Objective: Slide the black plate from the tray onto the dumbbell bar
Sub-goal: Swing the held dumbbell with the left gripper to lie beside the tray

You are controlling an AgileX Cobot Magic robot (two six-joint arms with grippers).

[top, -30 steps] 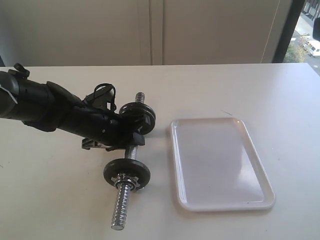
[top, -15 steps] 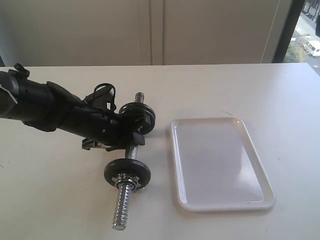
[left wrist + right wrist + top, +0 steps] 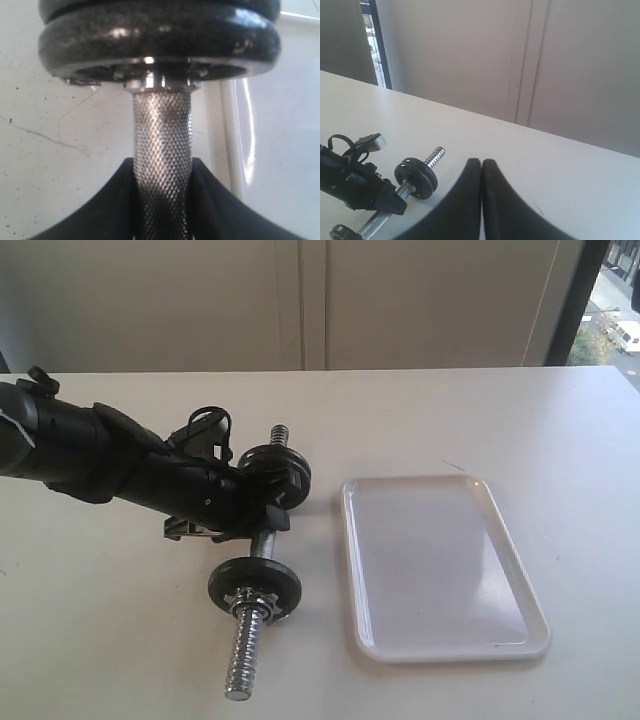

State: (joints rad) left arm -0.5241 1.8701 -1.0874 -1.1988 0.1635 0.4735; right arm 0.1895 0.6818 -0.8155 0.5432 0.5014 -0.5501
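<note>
Dumbbell bar (image 3: pixel 162 125) inside clamped left hand (image 3: pixel 266 519)

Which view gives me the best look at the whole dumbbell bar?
Exterior view: the whole dumbbell bar shows, both threaded ends, with the left end effector on its middle. The left wrist view shows only the knurled middle close up; the right wrist view shows part of it, small and distant.

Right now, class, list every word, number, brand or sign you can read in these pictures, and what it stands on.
No text can be read. The black plates, dumbbell bar and tray show no legible marks; any embossing on the plates is too blurred to tell.
</note>
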